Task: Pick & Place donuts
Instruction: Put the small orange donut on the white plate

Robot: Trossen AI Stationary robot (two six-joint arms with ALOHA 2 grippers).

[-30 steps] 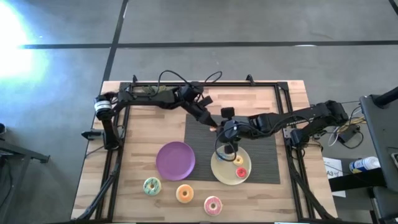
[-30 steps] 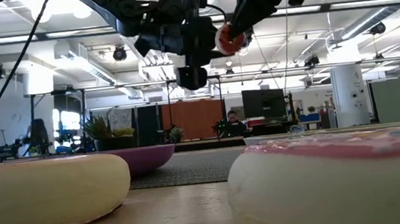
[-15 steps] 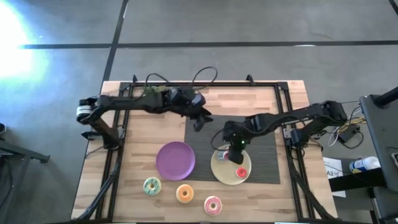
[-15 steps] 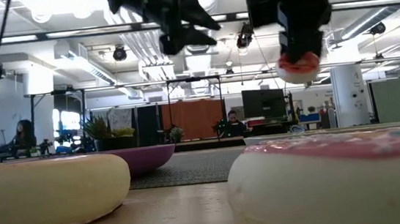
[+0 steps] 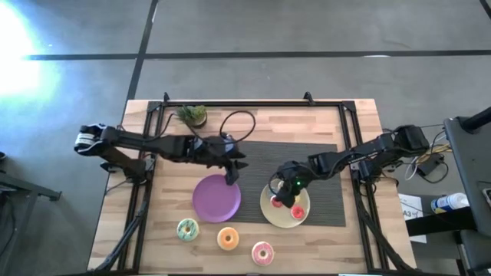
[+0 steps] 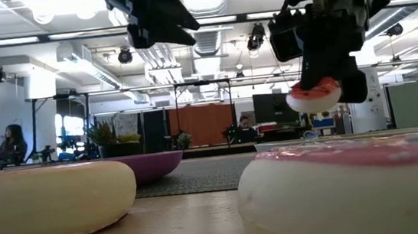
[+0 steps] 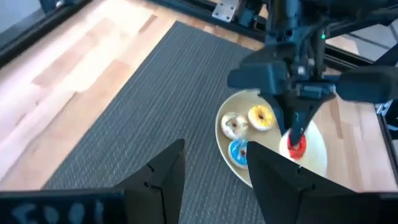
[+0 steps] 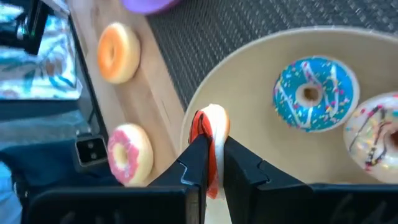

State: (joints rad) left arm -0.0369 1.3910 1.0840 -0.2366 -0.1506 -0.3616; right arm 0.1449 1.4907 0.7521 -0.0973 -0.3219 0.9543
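The right gripper (image 8: pixel 210 163) has its jaws clamped on the red donut (image 8: pixel 210 134), which stands on edge between them, its cream underside to one side and its red icing to the other; directly beneath the jaws lies the yellow plate (image 8: pixel 261 62), and the low view shows the donut hanging clear of the surface; ahead of the jaws on that plate lie the blue donut (image 8: pixel 314 93) and the cream donut (image 8: pixel 379 138), close together, with a small orange donut (image 7: pixel 260 116) beside them; off the plate's edge, on bare wood, lie the larger orange donut (image 8: pixel 118 52) and the pink donut (image 8: pixel 130 154); the green donut (image 5: pixel 187 228) sits in the same row farther along.

The left gripper (image 5: pixel 231 177) hangs over the rim of the purple plate (image 5: pixel 216 198), its jaws apart and holding nothing.

Both plates rest partly on a dark ribbed mat (image 5: pixel 322 172) laid on the wooden table (image 5: pixel 169 199); a small potted plant (image 5: pixel 192 114) stands at the table's far edge; beyond the table the room is a wide hall with ceiling lights, and a person (image 6: pixel 13 141) sits far back.
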